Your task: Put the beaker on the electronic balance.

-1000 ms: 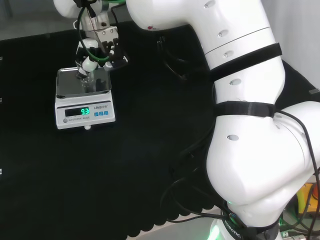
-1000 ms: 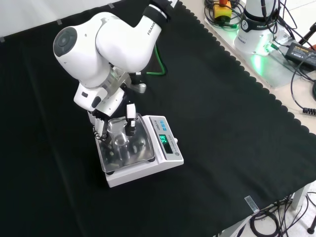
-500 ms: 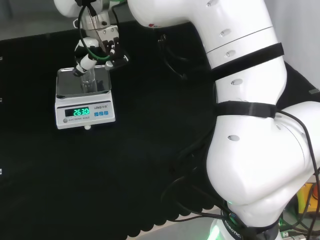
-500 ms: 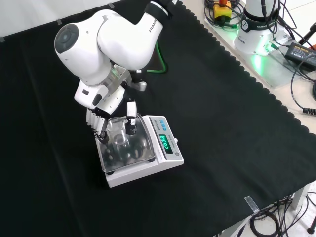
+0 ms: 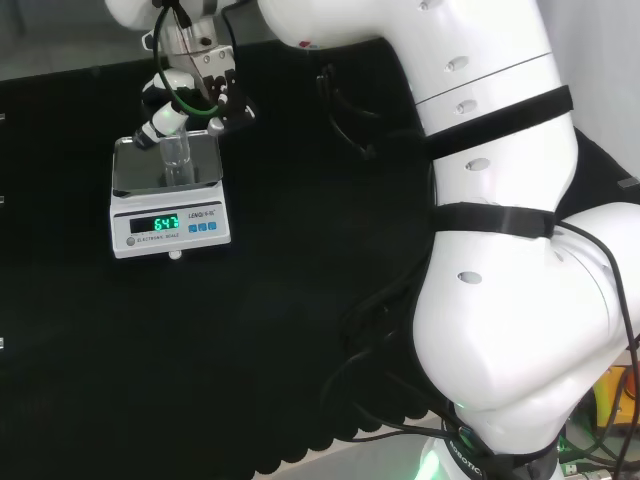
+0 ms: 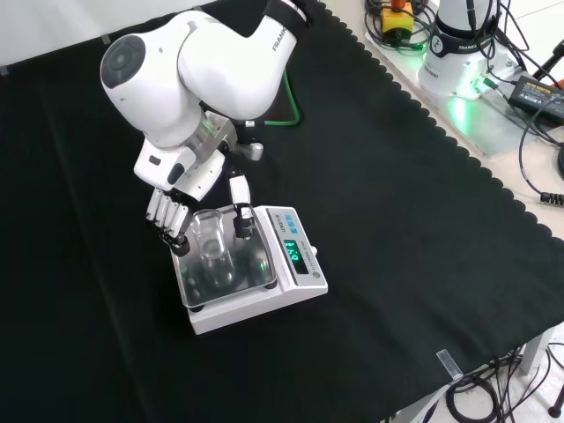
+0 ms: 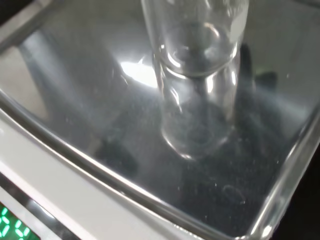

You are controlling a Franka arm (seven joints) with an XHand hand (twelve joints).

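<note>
**On the balance pan: beaker upright, hand spread around it**

Nearest in the front view, the white electronic balance with a shiny steel pan (image 6: 251,286) stands on the black cloth (image 6: 397,220). On its pan the small clear glass beaker (image 6: 210,238) stands upright; the wrist view shows its base (image 7: 197,55) resting on the mirrored metal. Beyond it, the black and white hand (image 6: 181,198) hangs with fingers (image 6: 165,211) spread to one side of the beaker and thumb to the other, apart from the glass.
</note>
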